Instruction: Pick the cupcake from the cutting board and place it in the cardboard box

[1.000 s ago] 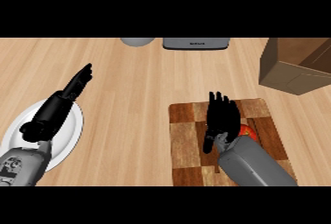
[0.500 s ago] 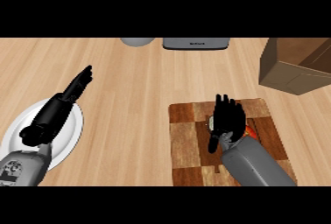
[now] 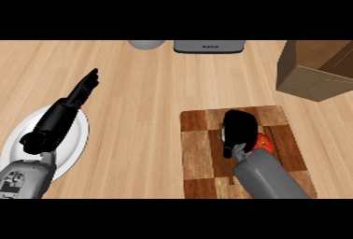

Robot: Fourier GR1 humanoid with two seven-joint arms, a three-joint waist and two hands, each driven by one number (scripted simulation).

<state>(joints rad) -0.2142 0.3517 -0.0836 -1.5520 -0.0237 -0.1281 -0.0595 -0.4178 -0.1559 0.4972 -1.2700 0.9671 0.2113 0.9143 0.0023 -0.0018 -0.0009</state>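
The cupcake (image 3: 264,143) sits on the wooden cutting board (image 3: 200,158) at the lower right; a red-orange tomato shows beside my wrist. My right hand (image 3: 241,127) lies on top of the cupcake with fingers curled down over it, thumb at the left side. The hand hides most of the cupcake. The cardboard box (image 3: 318,70) stands open at the upper right, well apart from the board. My left hand (image 3: 60,116) rests open at the left, fingers straight and pointing away, above a white plate (image 3: 74,145).
A dark grey appliance (image 3: 209,45) and a grey rounded object (image 3: 146,44) stand at the counter's far edge. Bare wood lies between the board and the box.
My right hand's fingers, straight before, have curled down over the cupcake. The left hand and the box have not moved.
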